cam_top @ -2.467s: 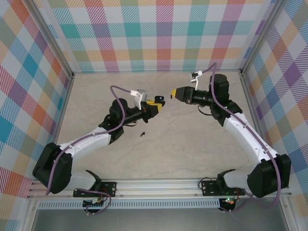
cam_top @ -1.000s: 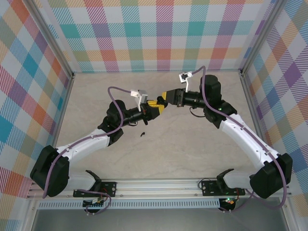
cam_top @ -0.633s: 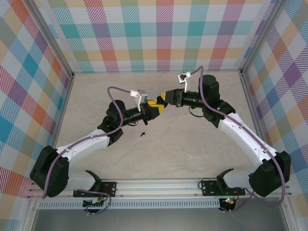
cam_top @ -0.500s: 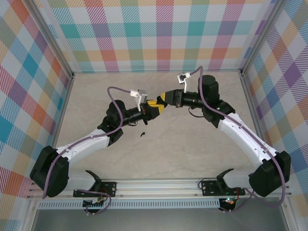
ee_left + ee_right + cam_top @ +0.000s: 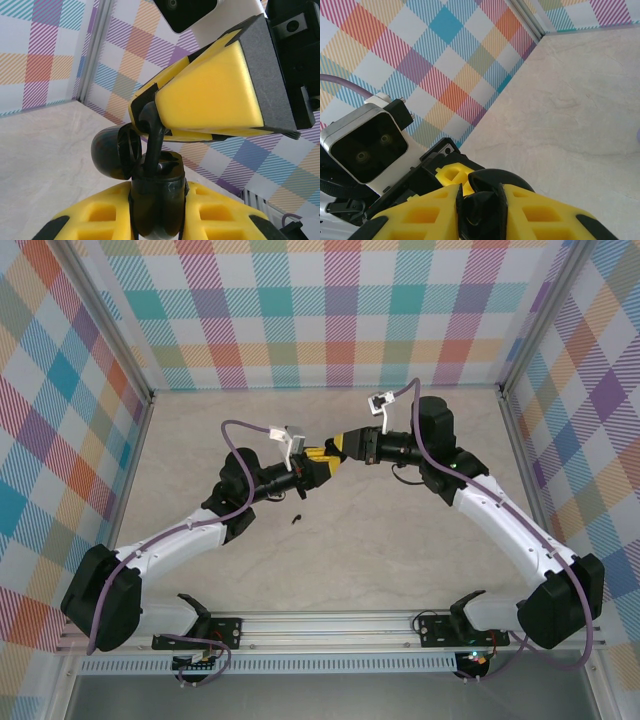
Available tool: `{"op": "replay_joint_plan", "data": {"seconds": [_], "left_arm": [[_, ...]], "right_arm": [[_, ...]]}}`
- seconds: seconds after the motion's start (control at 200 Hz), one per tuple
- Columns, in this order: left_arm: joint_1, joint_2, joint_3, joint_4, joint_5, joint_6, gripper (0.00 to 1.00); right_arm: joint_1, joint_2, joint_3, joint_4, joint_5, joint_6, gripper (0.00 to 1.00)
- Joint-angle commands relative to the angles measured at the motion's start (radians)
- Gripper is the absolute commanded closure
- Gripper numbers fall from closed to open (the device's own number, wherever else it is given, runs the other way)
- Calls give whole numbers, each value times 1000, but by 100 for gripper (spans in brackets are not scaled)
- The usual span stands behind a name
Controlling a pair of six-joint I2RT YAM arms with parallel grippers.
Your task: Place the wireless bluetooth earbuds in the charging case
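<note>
1. Top external view: the left gripper (image 5: 322, 458) and the right gripper (image 5: 338, 447) meet tip to tip above the far middle of the table (image 5: 400, 530).
2. Left wrist view: the yellow fingers (image 5: 90, 217) of the left gripper (image 5: 157, 212) are closed on both sides of the black charging case (image 5: 159, 195). The case is held upright, with its round lid (image 5: 107, 152) swung open to the left.
3. Same view: the right gripper (image 5: 145, 112) points down at the case, its fingers (image 5: 210, 95) pinching a black earbud (image 5: 151, 131). The earbud's lower end reaches the open top of the case. Whether it is seated cannot be told.
4. Right wrist view: the right gripper (image 5: 480, 212) shows its yellow fingers (image 5: 540, 215) pressed on a dark object between them. The left wrist camera (image 5: 367, 147) sits just beyond.
5. Top external view: a loose black earbud (image 5: 296, 519) lies on the table, near the left forearm and apart from both grippers.
</note>
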Motion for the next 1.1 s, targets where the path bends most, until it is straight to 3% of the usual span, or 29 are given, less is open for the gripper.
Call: {"op": "replay_joint_plan", "data": {"seconds": [0.0,0.425,1.095], "left_arm": [[-13,-29,-4,43,-9,23,92],[-13,-45,5,-68,-28,123,92],[-13,-76,-9,-69,-13,349,93]], "right_arm": [[7,-2,32,-19,18,-27,73],[7,-36,49,-43,29,-32,74],[6,-83,44,-53,7,-23,74]]}}
